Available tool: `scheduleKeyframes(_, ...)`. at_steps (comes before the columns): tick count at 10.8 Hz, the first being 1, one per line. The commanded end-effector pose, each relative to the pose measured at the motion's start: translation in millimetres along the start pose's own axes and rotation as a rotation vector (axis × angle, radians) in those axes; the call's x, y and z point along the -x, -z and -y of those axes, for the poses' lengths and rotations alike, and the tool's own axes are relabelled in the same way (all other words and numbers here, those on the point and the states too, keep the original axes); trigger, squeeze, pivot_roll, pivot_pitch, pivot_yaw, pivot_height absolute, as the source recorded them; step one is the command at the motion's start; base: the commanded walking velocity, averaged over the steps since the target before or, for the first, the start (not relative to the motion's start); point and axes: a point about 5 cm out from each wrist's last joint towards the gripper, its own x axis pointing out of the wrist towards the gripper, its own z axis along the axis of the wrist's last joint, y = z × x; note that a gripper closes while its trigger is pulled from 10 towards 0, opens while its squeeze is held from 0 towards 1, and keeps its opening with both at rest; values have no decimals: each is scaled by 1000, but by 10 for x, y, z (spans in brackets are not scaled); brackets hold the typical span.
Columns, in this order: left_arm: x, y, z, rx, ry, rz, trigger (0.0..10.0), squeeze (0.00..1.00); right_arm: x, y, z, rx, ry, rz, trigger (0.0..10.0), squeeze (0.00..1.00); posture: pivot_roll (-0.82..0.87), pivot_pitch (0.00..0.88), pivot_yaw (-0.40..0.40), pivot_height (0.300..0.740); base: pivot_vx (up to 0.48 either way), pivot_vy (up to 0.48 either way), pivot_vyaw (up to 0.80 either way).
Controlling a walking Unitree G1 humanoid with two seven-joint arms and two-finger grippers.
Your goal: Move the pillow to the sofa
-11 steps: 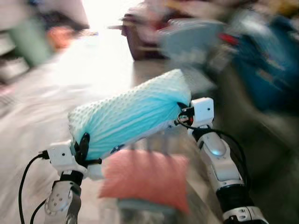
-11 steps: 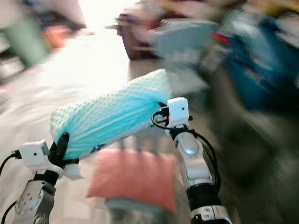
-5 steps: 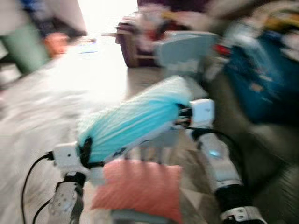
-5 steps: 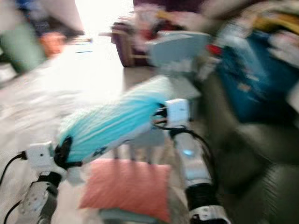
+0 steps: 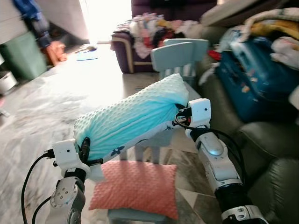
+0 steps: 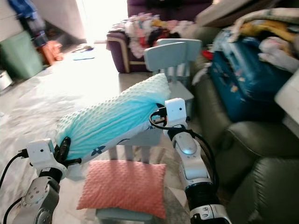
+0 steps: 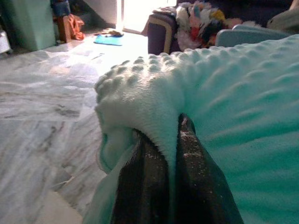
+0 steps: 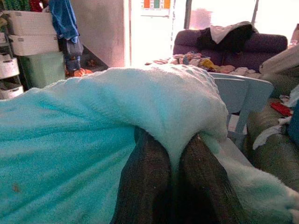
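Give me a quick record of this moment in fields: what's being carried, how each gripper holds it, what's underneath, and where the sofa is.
carried: turquoise pillow, held up between both arms
left gripper: shut on one end of the pillow
right gripper: shut on the other end
below: pink cushion on a small blue chair
sofa: dark green sofa on the robot's right, with a blue suitcase on it
pillow on sofa: not yet

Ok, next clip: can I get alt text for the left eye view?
Both grippers, left and right, hold a long turquoise pillow by its ends above a pink cushion lying on a pale blue chair. A dark sofa piled with bags and clothes stands to the right.
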Motion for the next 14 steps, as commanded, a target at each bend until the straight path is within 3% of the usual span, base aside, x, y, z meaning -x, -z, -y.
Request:
scheduleKeyframes(1,9,-64,-129,-43,-78,5,10000,0,-20,-63,49,-4,19,21,10000,0,-163,0,63,740,0,0,0)
scheduleKeyframes(3,-5,-114,-98,34,-47,22,10000,0,-13,-62,59,-5,18,14,10000,0,-167,0,62,740,0,0,0)
scheduleKeyframes(5,2,-137,-43,27,-18,32,10000,0,-23,-59,63,-12,21,3,10000,0,-164,0,53,740,0,0,0)
scheduleKeyframes(8,-2,-158,-22,30,-5,51,10000,0,-30,-61,77,-4,16,-5,10000,0,-168,0,49,740,0,0,-744)
scheduleKeyframes(14,3,-134,40,49,33,37,10000,0,-22,-57,89,4,7,-11,10000,0,-176,0,44,740,0,0,0)
